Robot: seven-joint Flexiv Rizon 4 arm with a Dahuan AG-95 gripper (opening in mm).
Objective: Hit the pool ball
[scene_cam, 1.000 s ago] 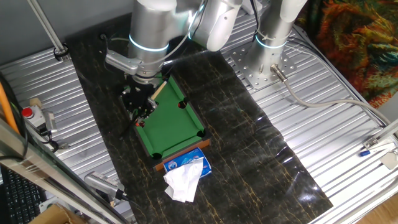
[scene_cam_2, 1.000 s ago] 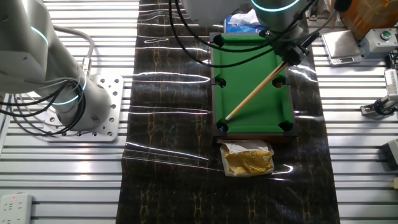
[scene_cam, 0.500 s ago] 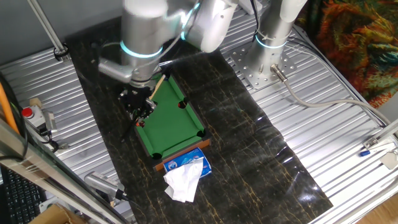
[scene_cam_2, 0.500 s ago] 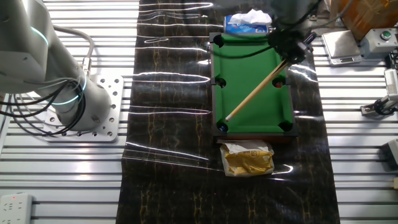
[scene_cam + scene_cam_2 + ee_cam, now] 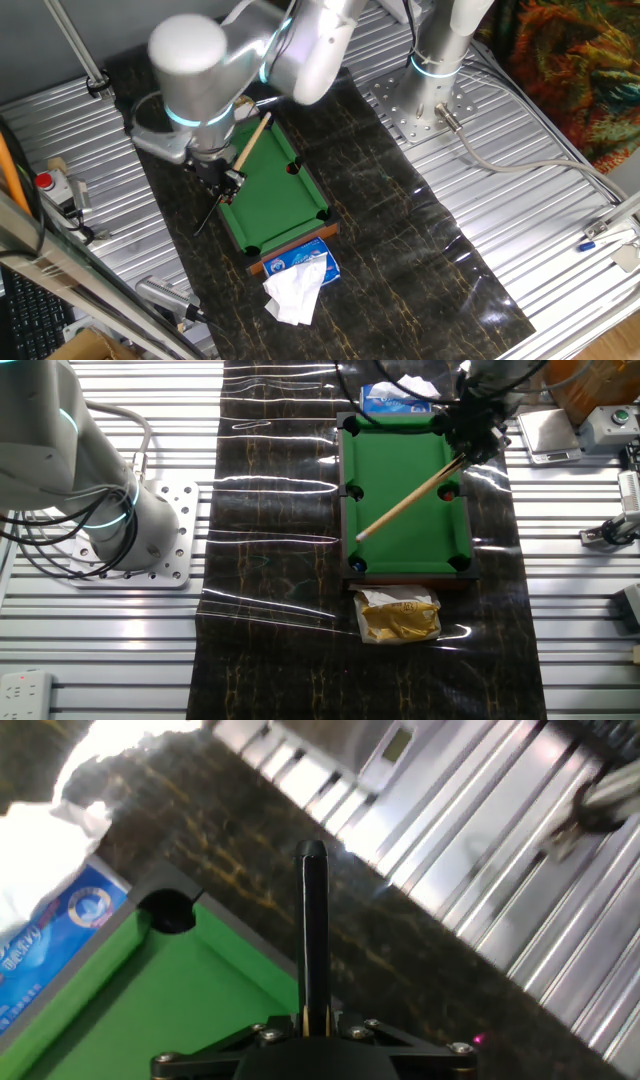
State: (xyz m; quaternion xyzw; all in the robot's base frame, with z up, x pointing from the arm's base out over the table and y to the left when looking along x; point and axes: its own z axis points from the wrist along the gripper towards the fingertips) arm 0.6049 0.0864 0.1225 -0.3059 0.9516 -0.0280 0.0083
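Lying by the side pocket nearest the gripper, red ball [image 5: 449,492] sits just under the cue [image 5: 405,504] shaft | cue runs diagonally across the green table [image 5: 400,545], tip well past the ball | gripper [image 5: 470,438] clamps the cue's butt.

The gripper [image 5: 470,442] has turned in place over the pool table [image 5: 400,550]. The cue [image 5: 405,502] it holds has swung round a little, its tip still close to the near pocket.

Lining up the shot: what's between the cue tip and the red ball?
Only bare green felt separates cue tip and red ball, per the other fixed view.
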